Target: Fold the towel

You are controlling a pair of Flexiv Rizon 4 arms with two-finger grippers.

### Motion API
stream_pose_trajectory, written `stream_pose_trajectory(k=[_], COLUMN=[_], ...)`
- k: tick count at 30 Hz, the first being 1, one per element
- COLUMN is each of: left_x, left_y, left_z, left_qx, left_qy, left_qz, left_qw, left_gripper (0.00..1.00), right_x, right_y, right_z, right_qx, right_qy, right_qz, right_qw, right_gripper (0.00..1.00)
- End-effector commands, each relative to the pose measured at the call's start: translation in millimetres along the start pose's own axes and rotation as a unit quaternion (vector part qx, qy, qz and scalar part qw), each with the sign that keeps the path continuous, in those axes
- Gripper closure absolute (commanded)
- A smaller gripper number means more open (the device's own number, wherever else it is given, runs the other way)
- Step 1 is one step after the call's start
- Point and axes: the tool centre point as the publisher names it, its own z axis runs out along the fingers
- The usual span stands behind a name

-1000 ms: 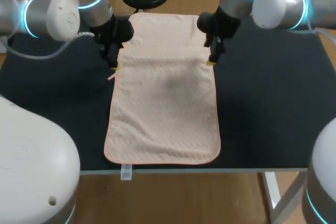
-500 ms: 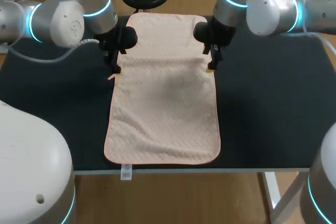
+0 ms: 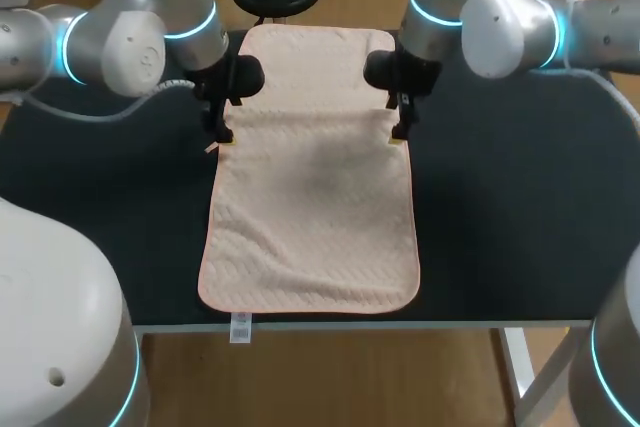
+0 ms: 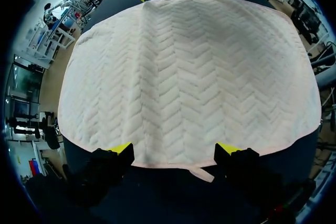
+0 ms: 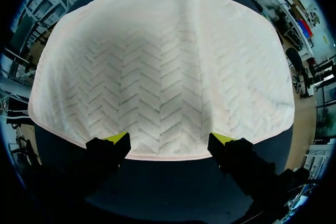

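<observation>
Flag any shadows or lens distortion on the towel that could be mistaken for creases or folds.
Head view: a soft grey patch in the middle of the towel looks like shadow rather than a crease. Left wrist view: the fisheye bows the towel's straight edges into curves. Right wrist view: the same bowing, plus faint darker shading across the middle.

Towel (image 3: 312, 207) lies lengthwise mid-tabletop (image 3: 520, 227), reaching the near edge. Left fingers (image 3: 222, 137) stand at its left edge, right fingers (image 3: 397, 135) at its right edge (straight across from each other), toward the far end.
</observation>
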Motion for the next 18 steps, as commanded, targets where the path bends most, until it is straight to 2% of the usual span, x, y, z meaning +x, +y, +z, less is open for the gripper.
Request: stream_pose_trajectory(k=[1,18], left_x=[-4.9,-3.7], left_y=[-2.9,2.2], left_z=[11,28], left_qx=[-0.005,-0.013], left_qy=[0.006,0.009], left_qz=[0.006,-0.025], left_qw=[1.000,1.000], left_gripper=[0.00,0.00], right_x=[-2,3], right_y=[-1,-5], right_z=[3,11], right_qx=[0.002,0.010], right_qy=[0.002,0.009], right_qz=[0.000,-0.003], right_qw=[1.000,1.000], right_gripper=[0.00,0.00])
